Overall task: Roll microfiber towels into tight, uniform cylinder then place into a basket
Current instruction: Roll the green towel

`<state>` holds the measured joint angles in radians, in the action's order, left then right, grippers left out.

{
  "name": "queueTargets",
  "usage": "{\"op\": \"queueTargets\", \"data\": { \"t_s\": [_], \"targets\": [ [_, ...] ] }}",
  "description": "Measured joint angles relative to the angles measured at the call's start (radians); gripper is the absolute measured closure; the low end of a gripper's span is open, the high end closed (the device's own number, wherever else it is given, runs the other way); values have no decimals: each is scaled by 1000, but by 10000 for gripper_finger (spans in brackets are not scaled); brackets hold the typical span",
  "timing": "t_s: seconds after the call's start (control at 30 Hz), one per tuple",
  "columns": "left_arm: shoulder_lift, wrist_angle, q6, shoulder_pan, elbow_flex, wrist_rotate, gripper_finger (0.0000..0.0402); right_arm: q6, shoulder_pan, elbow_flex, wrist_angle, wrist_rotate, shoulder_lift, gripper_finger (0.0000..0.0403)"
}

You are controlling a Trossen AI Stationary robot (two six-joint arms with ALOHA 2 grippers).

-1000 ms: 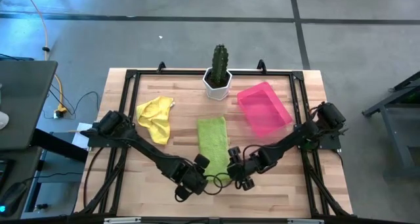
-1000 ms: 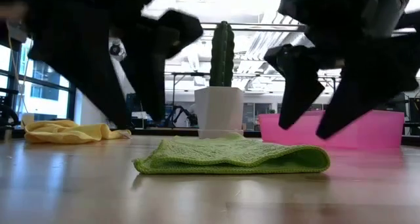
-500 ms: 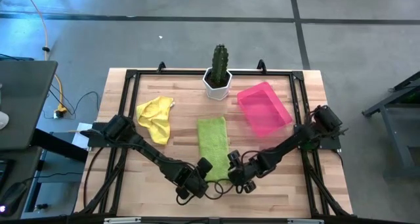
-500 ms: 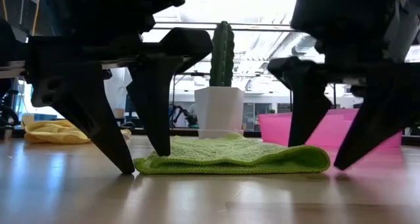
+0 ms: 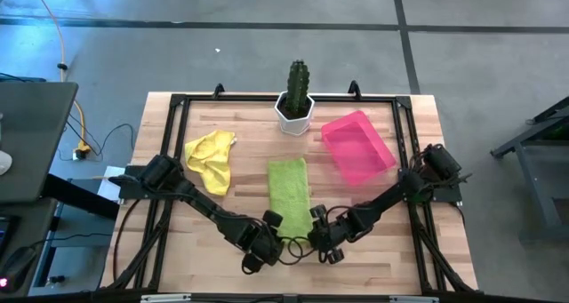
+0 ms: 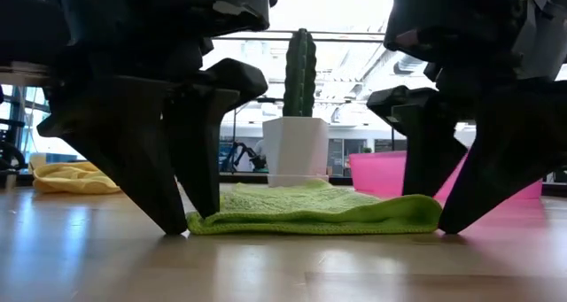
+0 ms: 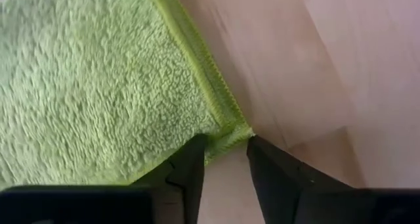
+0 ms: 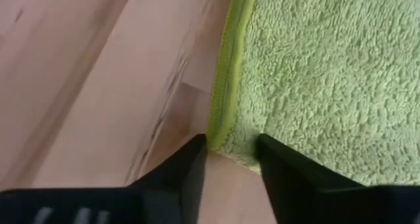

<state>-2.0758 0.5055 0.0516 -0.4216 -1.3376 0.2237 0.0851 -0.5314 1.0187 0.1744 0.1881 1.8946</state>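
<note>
I'm looking at a lab or workshop bay: a wooden worktable in a black metal frame stands on bare grey concrete floor. Beside the table, a yellow cable trails across the floor. Beyond the table, open ceiling ducting and big windows.

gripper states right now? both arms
Left tool: closing around a near corner of the green towel.
Right tool: closing around the other near corner.
</note>
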Motion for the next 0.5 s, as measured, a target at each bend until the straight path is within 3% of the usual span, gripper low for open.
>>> {"op": "queueTargets", "data": {
  "t_s": [0.3,0.5],
  "targets": [
    [0,-8,152,0,0,-9,378,163,-13,-1,-17,10,3,394],
    [24,-8,256,2,3,-41,399,274,-11,-4,-61,-7,6,392]
  ]
}}
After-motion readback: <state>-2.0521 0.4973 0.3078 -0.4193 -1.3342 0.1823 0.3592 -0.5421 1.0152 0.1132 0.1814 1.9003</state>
